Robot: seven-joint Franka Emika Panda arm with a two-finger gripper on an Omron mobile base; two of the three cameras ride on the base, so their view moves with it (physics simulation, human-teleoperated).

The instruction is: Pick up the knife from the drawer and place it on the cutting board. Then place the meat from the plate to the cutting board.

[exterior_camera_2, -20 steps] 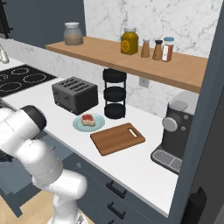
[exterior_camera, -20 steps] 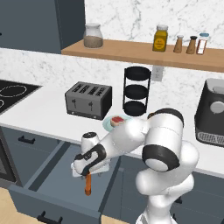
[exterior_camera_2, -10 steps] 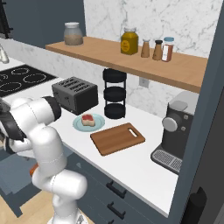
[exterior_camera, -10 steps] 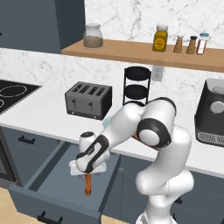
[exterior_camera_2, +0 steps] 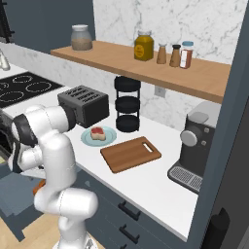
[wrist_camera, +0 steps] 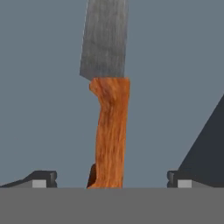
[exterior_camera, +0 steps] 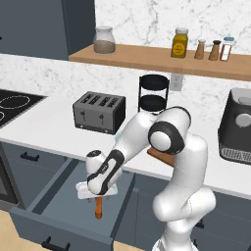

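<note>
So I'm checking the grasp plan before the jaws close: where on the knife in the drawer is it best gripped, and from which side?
Grip the orange-brown handle of the knife, coming straight down from above. It lies flat on the drawer floor, so only its top and sides are reachable. The handle is narrow and sits lengthwise between the open gripper jaws, well clear of the blade.

Marble wall (exterior_camera: 142, 19), wooden shelf (exterior_camera: 162, 60)

One knife (wrist_camera: 109, 131), one open drawer (exterior_camera: 59, 196), one cutting board (exterior_camera_2: 130, 153), one plate (exterior_camera_2: 108, 138) carrying one piece of meat (exterior_camera_2: 98, 133). On the counter (exterior_camera_2: 146, 180): one toaster (exterior_camera: 99, 112), one tiered black rack (exterior_camera_2: 127, 110), one coffee machine (exterior_camera_2: 197, 146). On the shelf (exterior_camera: 162, 59): two jars, one glass jar (exterior_camera: 104, 40) and one amber jar (exterior_camera: 179, 42), plus three small shakers (exterior_camera: 214, 49).
</note>
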